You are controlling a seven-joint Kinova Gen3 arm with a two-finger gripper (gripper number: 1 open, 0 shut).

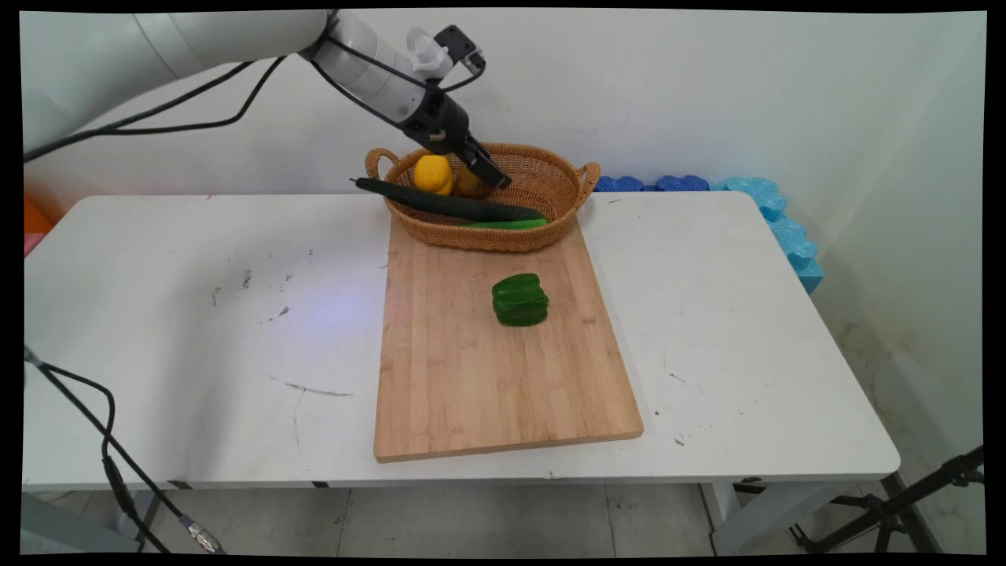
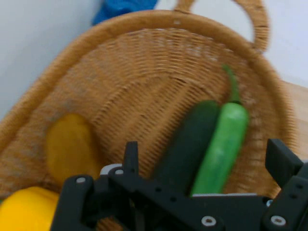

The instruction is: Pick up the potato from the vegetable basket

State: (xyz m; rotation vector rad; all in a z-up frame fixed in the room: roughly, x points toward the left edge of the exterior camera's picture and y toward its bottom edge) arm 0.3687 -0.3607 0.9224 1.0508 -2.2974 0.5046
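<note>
Gripper (image 1: 489, 174) is tilted down into the wicker basket (image 1: 550, 185) at the far edge of the table (image 1: 196, 314), over its left-centre part. Hand view: fingers (image 2: 131, 156) spread wide, nothing btwn them, holding nothing.

In the basket: dark green cucumber (image 1: 448, 206), long axis running left–right w/ a slight tilt, left tip sticking out over the basket's left rim, right end toward the near-right wall. Just beside it on the near side, a lighter green chilli (image 1: 507, 224), lying roughly parallel; which way its stem points can't be told from main view. Yellow bell pepper (image 1: 433, 174) sits far-left in the basket, w/ a brownish-yellow item (image 1: 470, 185) right of it, just beside the gripper; can't tell what it is.

Basket's near part rests on the far end of a wooden cutting board (image 1: 471, 377). Green bell pepper (image 1: 519, 299) on the board, well apart from the gripper, near of the basket. Blue foam pieces (image 1: 778, 220) along the wall, far right.
</note>
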